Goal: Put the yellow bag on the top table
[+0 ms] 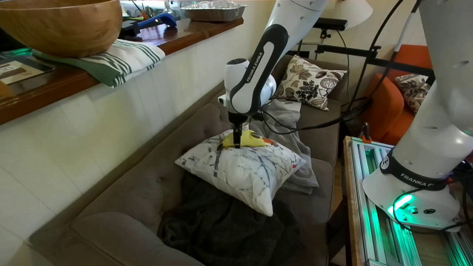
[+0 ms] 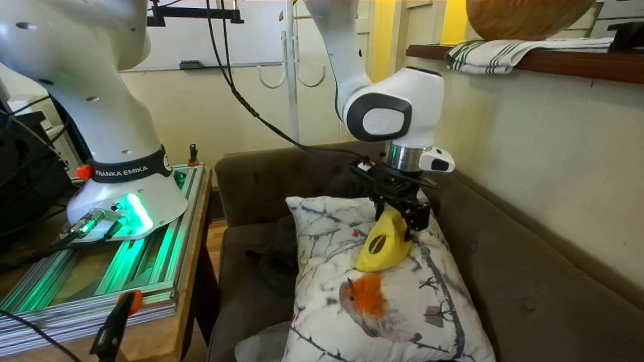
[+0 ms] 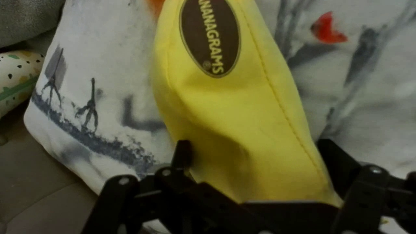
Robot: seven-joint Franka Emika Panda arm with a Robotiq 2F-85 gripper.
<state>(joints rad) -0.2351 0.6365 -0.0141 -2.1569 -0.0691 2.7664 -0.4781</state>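
Note:
The yellow bag (image 2: 385, 244), a banana-shaped pouch with a dark oval label, lies on the white patterned pillow (image 2: 322, 226) on the sofa. It also shows in an exterior view (image 1: 253, 138) and fills the middle of the wrist view (image 3: 227, 97). My gripper (image 3: 253, 149) points down with its fingers wide apart on both sides of the bag's near end. Both fingers appear to touch the bag; whether they squeeze it is unclear. The gripper shows in both exterior views (image 1: 237, 142) (image 2: 397, 221). A raised brown wooden ledge (image 1: 201, 31) runs along the wall above the sofa.
On the ledge stand a wooden bowl (image 1: 70, 29), a striped towel (image 1: 129, 59) and a foil tray (image 1: 214, 13). The sofa back (image 2: 528, 281) and wall lie beside the gripper. A dark blanket (image 1: 225, 229) lies by the pillow. Black cables (image 1: 314, 127) hang from the arm.

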